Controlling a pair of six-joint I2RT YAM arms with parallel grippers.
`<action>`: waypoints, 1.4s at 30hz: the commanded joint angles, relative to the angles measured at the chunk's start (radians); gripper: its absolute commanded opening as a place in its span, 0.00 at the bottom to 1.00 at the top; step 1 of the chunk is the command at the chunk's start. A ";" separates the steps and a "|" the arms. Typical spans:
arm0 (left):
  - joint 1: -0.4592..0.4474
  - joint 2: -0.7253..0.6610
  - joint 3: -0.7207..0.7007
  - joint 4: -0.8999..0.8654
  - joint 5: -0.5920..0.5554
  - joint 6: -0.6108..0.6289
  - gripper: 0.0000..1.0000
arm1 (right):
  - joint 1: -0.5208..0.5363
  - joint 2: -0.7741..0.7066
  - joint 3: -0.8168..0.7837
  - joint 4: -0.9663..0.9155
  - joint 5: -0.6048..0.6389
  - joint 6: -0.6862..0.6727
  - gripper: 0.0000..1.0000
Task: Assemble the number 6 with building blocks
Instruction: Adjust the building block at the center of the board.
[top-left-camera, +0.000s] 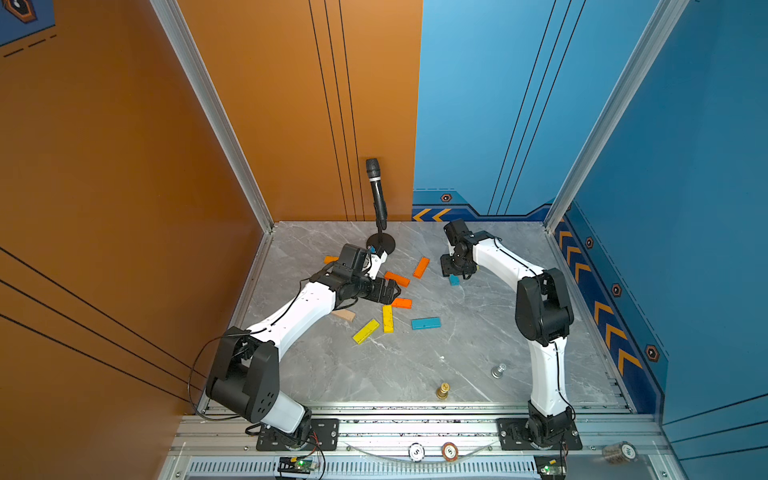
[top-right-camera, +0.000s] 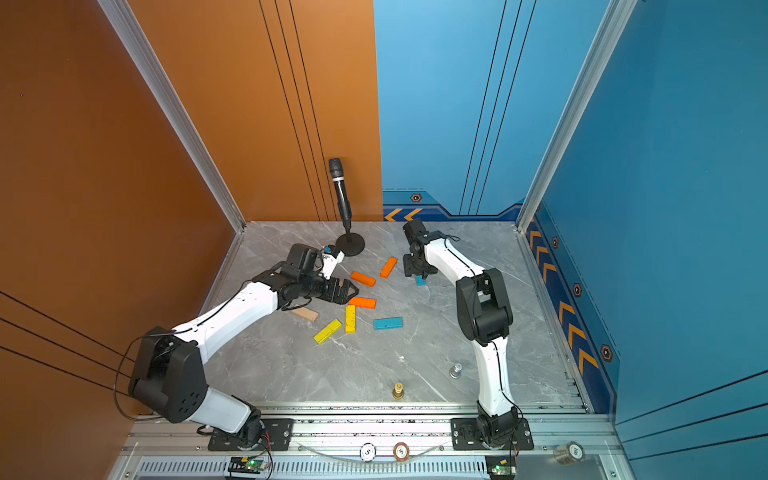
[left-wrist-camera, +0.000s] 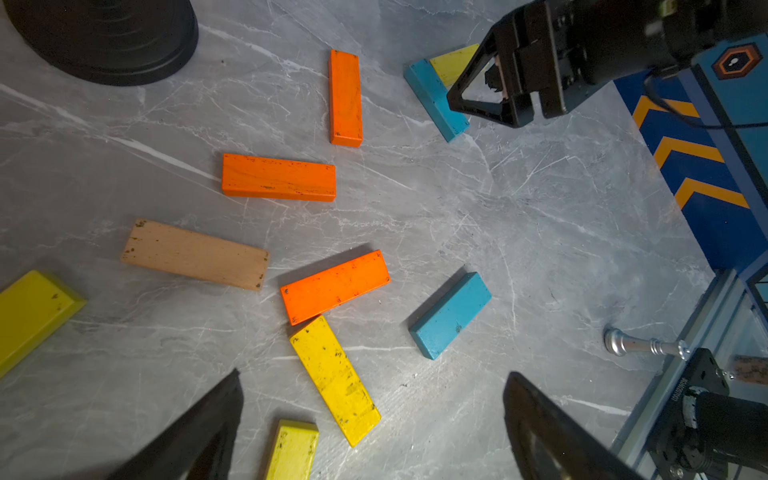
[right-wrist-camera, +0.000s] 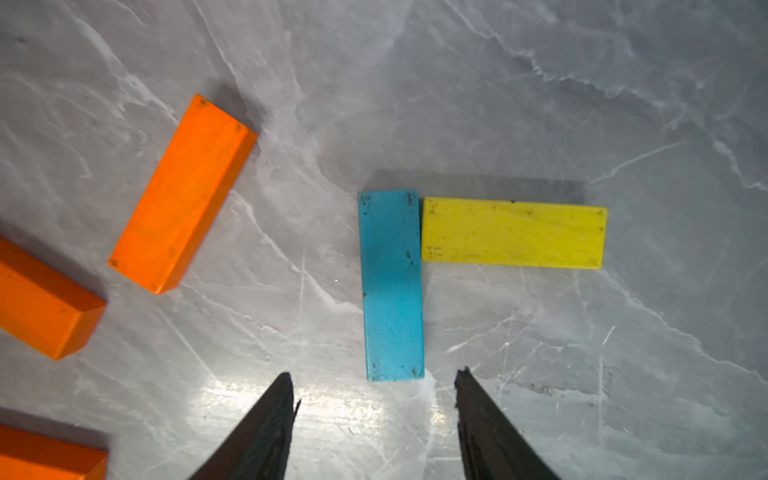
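With jaws apart and empty, the right pincer (right-wrist-camera: 375, 386) hovers just short of a blue block (right-wrist-camera: 392, 286) butted square against a yellow block (right-wrist-camera: 513, 232), seemingly the only corner of the 6 laid, while the left pincer (left-wrist-camera: 374, 378), spread wide and empty, hangs over loose blocks (left-wrist-camera: 278, 178) scattered on the counter (top-left-camera: 415, 365), most yet to be placed.

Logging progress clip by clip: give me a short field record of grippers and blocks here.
left gripper: open, empty
right gripper: open, empty, over blue block end
placed: yellow block end-on against blue block's side, right angle
loose: orange block, tan block, others scattered
progress: early, no 6 yet
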 joint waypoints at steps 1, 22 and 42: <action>0.007 -0.018 0.026 -0.017 -0.020 -0.007 0.98 | 0.006 0.039 0.048 -0.057 0.090 -0.005 0.62; 0.006 -0.020 0.026 -0.017 -0.009 -0.006 0.98 | 0.004 0.171 0.131 -0.083 0.055 0.011 0.51; 0.008 -0.024 0.026 -0.017 -0.003 -0.008 0.98 | 0.003 0.183 0.134 -0.091 0.038 0.073 0.40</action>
